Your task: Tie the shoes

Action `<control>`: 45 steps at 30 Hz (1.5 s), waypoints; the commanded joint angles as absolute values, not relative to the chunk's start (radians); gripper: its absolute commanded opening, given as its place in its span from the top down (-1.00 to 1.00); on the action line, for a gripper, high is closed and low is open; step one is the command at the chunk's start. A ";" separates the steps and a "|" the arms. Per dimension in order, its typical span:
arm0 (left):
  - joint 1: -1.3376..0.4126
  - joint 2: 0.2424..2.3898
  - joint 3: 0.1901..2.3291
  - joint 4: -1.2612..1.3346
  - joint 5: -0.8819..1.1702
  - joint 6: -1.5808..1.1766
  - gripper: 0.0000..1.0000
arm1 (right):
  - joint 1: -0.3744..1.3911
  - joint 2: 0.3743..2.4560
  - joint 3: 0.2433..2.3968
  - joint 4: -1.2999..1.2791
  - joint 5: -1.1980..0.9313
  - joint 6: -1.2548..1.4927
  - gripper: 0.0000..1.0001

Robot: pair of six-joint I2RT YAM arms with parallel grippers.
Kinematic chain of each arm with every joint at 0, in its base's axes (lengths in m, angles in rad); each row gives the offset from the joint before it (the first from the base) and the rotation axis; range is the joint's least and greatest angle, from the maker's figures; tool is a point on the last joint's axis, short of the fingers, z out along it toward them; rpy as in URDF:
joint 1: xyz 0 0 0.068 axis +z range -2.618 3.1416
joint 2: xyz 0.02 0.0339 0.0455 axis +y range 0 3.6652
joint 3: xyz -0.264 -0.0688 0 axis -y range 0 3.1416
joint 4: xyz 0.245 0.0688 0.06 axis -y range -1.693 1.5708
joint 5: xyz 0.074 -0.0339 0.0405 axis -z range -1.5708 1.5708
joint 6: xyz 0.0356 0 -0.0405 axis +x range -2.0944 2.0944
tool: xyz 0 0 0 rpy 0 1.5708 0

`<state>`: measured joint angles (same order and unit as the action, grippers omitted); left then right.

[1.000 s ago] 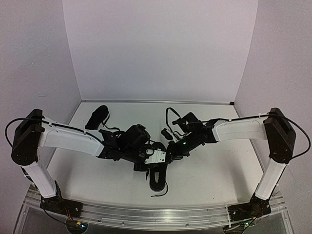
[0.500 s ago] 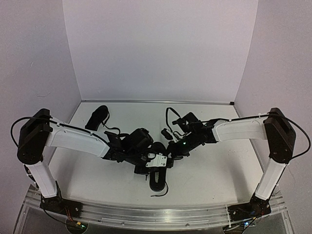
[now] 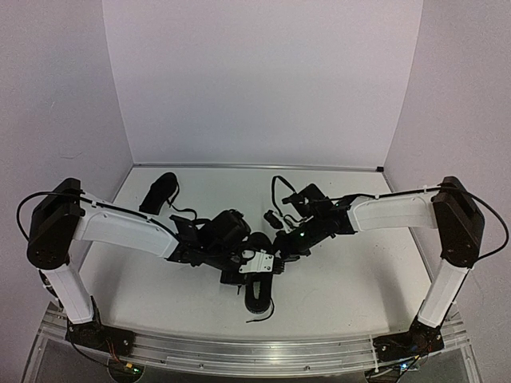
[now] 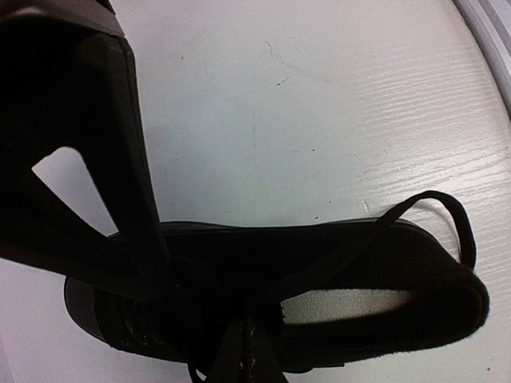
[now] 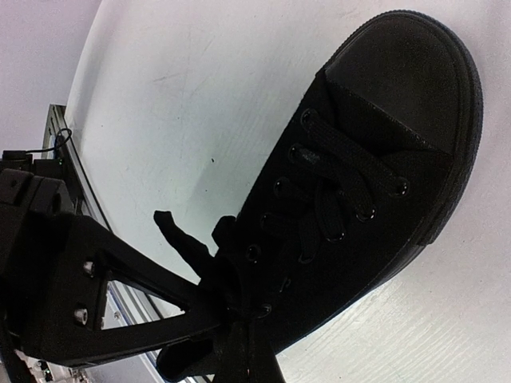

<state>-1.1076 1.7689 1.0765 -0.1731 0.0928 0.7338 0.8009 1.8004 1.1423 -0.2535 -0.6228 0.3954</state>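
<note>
One black shoe [image 3: 257, 294] lies at the table's middle front, under both grippers. In the left wrist view it [image 4: 383, 263] shows its grey insole, and a lace [image 4: 447, 211] loops off to the right. In the right wrist view it [image 5: 375, 152] shows its toe at upper right and its laced eyelets. My left gripper [image 3: 252, 265] [image 4: 243, 355] has its fingers pressed together on lace at the shoe's tongue. My right gripper [image 3: 281, 244] [image 5: 243, 351] is shut on lace by the top eyelets. The second shoe [image 3: 160, 190] lies at the back left.
A loose lace end [image 3: 260, 319] trails off the shoe toward the metal rail [image 3: 239, 355] at the table's front edge. The two grippers sit close together over the shoe. White walls close off the table at the back and sides.
</note>
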 commanded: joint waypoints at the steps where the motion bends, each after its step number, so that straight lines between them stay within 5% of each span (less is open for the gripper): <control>1: -1.111 1.660 1.022 -0.070 0.089 0.673 1.00 | 0.797 1.774 1.135 -0.235 -0.634 0.400 1.00; 45: -1.101 1.745 0.857 0.278 -0.013 0.520 1.00 | 0.797 1.788 1.087 -0.062 -0.760 0.527 1.00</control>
<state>-1.1053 1.7493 0.9016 0.1692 -0.0039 0.5552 0.8009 1.7931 1.0997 -0.1442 -0.7156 0.4853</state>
